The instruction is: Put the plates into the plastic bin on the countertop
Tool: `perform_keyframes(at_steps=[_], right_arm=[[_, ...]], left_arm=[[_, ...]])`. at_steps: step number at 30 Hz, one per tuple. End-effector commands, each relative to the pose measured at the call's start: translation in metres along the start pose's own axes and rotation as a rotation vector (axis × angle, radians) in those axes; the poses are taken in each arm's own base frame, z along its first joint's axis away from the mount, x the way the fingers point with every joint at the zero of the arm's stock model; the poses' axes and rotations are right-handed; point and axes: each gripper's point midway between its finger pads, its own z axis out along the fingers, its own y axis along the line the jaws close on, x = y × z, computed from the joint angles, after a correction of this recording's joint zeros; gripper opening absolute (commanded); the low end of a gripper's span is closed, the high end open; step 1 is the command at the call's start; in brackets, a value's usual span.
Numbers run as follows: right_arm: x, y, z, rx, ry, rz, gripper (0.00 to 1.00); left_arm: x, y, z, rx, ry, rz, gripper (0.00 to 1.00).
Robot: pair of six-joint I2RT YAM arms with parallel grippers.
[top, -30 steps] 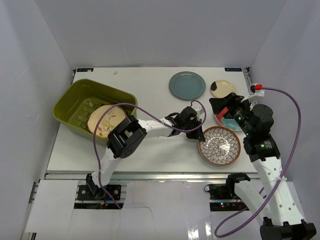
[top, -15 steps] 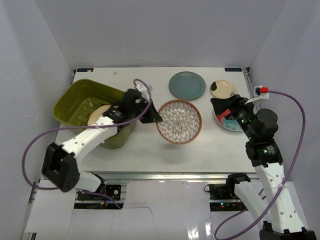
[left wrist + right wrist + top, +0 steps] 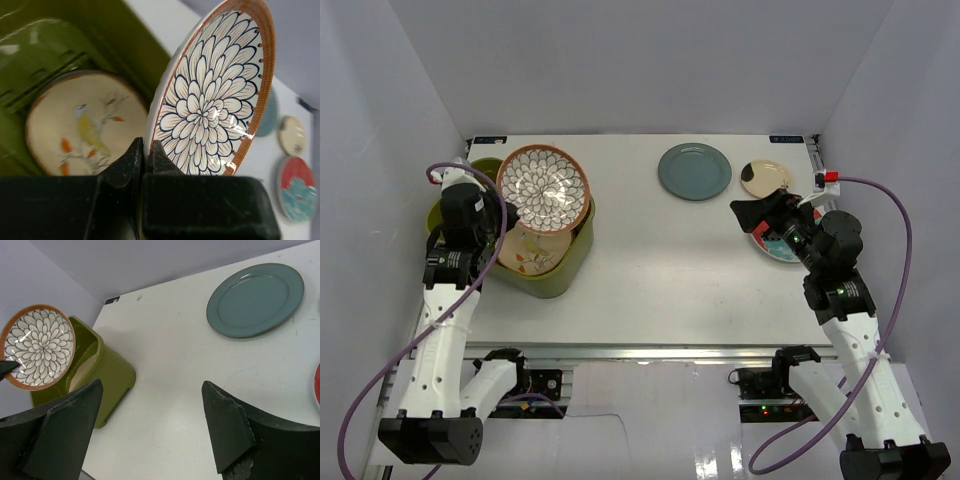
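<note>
Pinching the petal plate (image 3: 544, 188), the left gripper (image 3: 145, 150) holds it tilted over the far-left bin (image 3: 555, 275) and bird plate (image 3: 85, 122); the right gripper (image 3: 151, 387) hangs spread above the red plate (image 3: 296, 175).

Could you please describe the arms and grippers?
The left arm and right arm have white links, black joints and a purple cable each. The left gripper and right gripper are black with wedge-shaped fingers. A red plug caps the right one.
</note>
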Motion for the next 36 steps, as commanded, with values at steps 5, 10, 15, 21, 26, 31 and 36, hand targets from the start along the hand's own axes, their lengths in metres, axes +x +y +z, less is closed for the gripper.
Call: perform_keyframes(at_steps=[5,10,15,21,26,31,36], right_arm=[[0.005,0.003,0.006,-0.049,0.011,0.000,0.86],[0.015,-0.002,0.008,-0.044,0.036,0.013,0.86],[0.018,-0.003,0.010,-0.052,0.034,0.015,0.85],[0.033,-0.011,0.015,-0.044,0.079,0.022,0.86],[0.047,-0.019,0.020,-0.040,0.100,0.057,0.85],[0.072,-0.032,0.034,-0.031,0.160,0.131,0.85],[0.091,-0.045,0.051,-0.003,0.192,0.172,0.85]], left_arm=[[-0.027,0.052,-0.001,-0.259,-0.154,0.060,0.00],[-0.012,0.077,0.014,-0.347,-0.129,0.095,0.00],[0.011,0.091,0.052,-0.356,-0.010,0.066,0.00],[0.012,0.096,0.074,-0.346,0.008,0.040,0.00],[0.030,0.114,0.091,-0.399,0.052,0.041,0.00],[0.048,0.127,0.101,-0.439,0.112,0.055,0.62],[0.054,0.130,0.104,-0.446,0.131,0.058,0.85]])
